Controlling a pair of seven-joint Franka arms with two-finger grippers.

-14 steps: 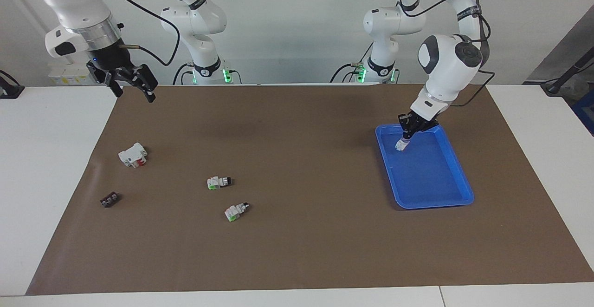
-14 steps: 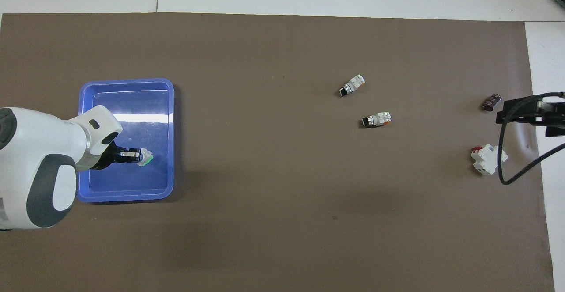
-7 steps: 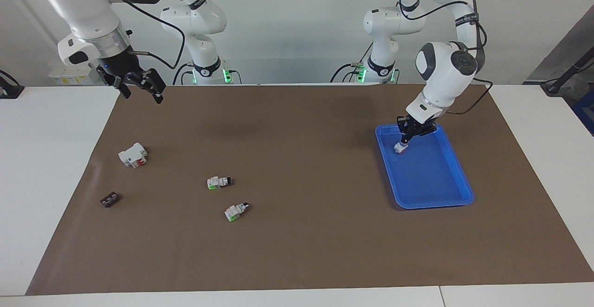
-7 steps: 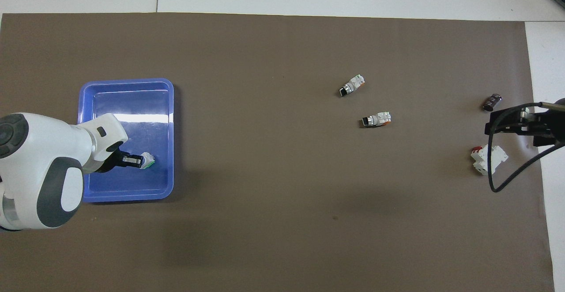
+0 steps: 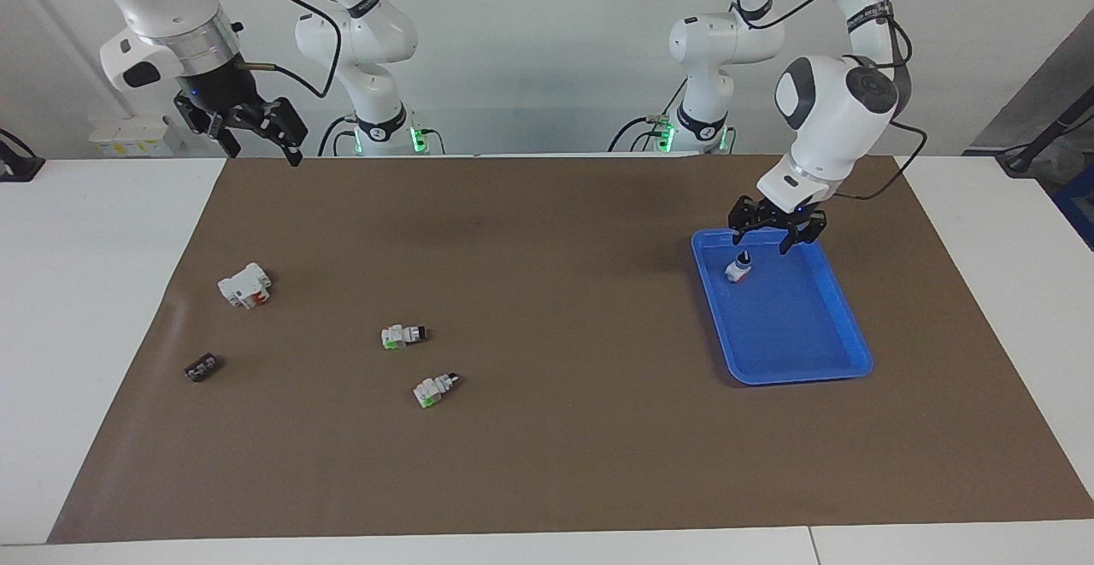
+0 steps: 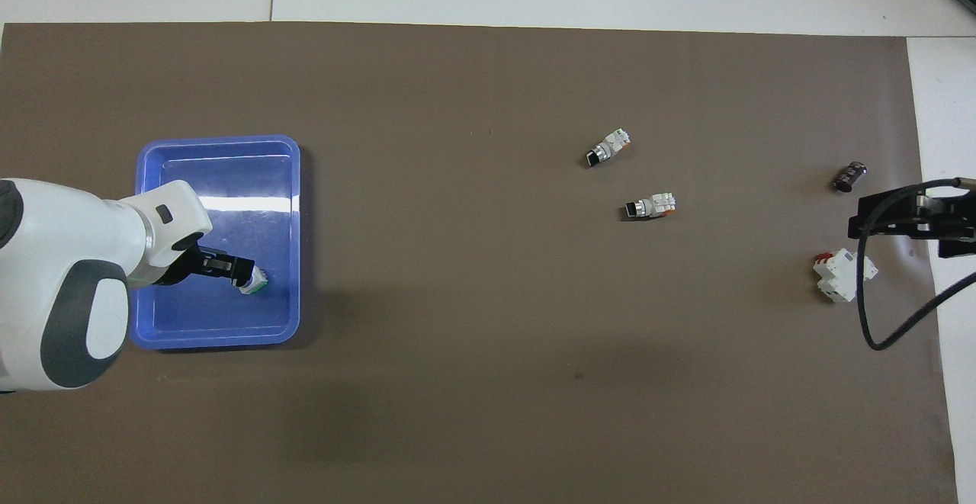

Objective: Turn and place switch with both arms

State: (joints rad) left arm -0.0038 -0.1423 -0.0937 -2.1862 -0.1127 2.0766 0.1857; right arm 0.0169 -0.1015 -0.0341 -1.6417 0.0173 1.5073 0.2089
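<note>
Now released, the switch [image 5: 739, 271] stands in the blue tray [image 5: 820, 368] at frame right under the left pincer [image 5: 764, 249], fingers apart; the right pincer [image 5: 261, 139], also spread, waits at upper left.

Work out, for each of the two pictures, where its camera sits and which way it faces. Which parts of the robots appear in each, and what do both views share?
Facing view: high across the table, looking at the robots; both arms show in part, cut off by the top edge, the left gripper, jaws open, over the blue tray, the right gripper raised, open.
Overhead view: high above the robots' end, looking steeply down; only the left arm's wrist and the right gripper show.
Shared: the tray with one switch in it, two more switches on the mat, mirrored by half a turn.
</note>
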